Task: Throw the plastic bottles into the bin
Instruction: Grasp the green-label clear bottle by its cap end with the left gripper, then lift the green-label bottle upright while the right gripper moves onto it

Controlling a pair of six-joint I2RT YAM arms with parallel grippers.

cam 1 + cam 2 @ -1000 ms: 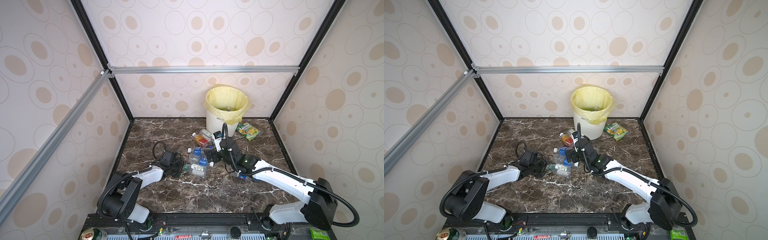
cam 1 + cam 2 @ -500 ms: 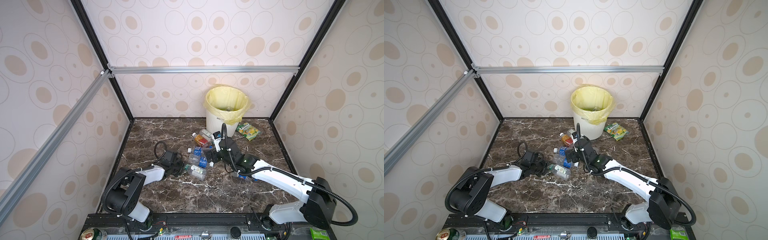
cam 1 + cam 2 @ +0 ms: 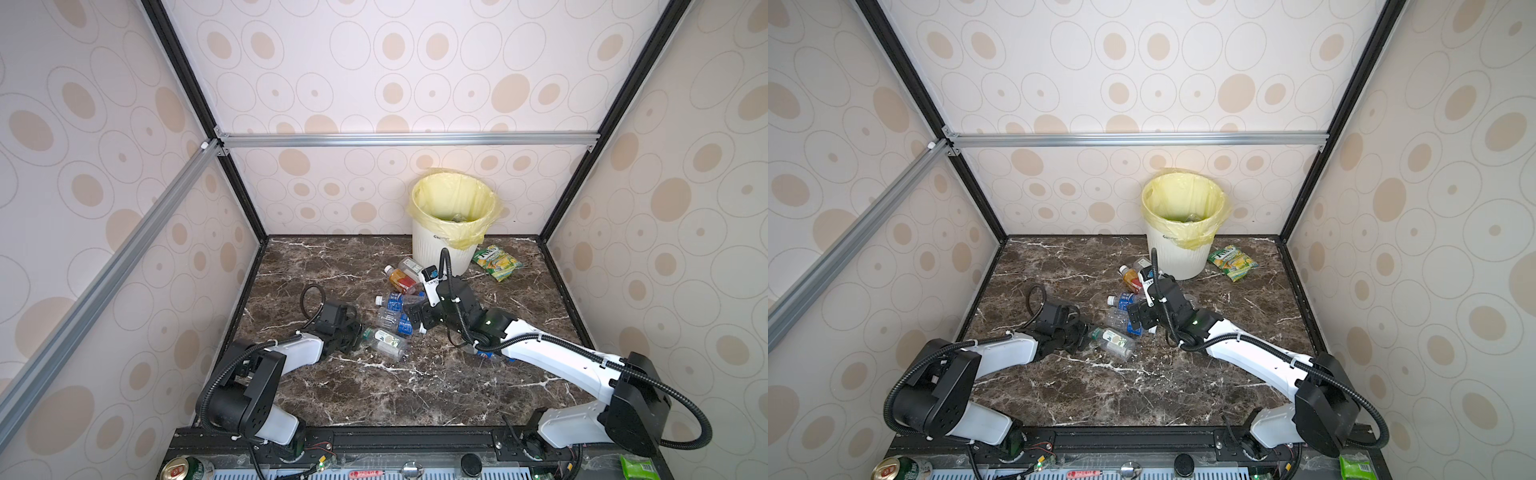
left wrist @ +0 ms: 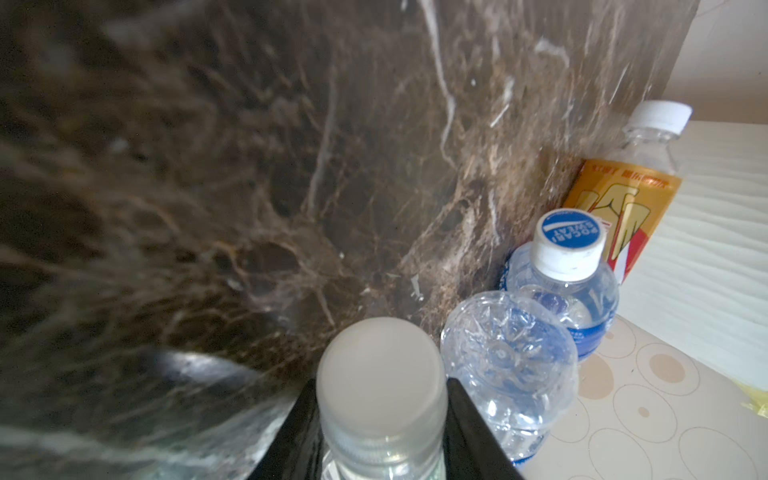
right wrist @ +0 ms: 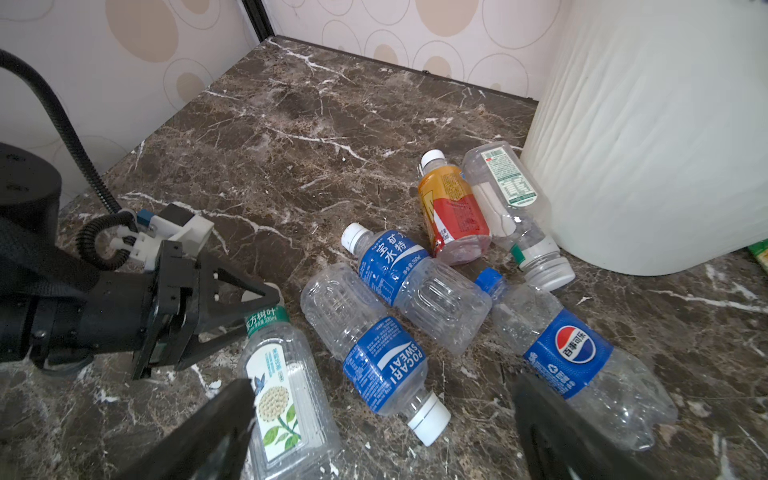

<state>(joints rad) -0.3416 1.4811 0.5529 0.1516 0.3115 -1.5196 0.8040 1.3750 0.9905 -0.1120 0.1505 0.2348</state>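
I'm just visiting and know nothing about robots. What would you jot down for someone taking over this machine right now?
Left claw: shut on the neck of the green-label bottle, which lies on the table.
Right claw: open, holding nothing, above the other bottles, six lying loose in front of the bin.
Done: something sits in the bin, too unclear to name.
Left: all seven bottles must go in.

- Round white ribbed plastic bin: rear of marble tabletop.
- Clear plastic bottles: clustered before it.
- Green-labelled clear bottle: leftmost of them.
- Green-yellow snack packet: right of bin.
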